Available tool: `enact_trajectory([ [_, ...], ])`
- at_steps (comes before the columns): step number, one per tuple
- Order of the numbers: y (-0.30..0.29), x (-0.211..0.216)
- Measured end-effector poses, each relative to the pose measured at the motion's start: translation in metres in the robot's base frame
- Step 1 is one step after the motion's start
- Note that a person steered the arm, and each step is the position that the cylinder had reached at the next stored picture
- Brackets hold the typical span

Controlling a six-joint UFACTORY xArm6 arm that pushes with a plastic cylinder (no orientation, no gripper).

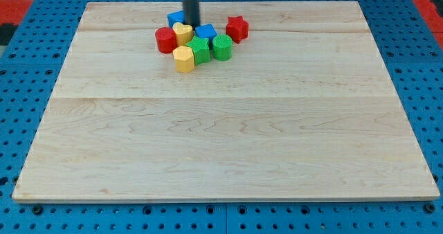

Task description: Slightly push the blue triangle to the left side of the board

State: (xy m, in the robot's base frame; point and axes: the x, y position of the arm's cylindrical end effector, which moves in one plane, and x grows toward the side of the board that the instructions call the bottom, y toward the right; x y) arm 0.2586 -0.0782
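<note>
Nearest the camera, bare board; at frame's upper centre the tip, a plain rod with no jaws to open or close, sits just right of the blue triangle, apparently placed for a leftward push.

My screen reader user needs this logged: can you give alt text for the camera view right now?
My tip sits in a tight cluster of blocks near the top of the wooden board, between the blue triangle and a blue block. Red, yellow and green blocks crowd around them.
</note>
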Motion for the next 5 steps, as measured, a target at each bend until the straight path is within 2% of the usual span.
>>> enact_trajectory([
  [1,-0.053,-0.027],
  [2,-0.058,-0.043],
  [3,-0.019,-0.057],
  [4,-0.021,-0.067],
  [5,-0.050,-0.066],
])
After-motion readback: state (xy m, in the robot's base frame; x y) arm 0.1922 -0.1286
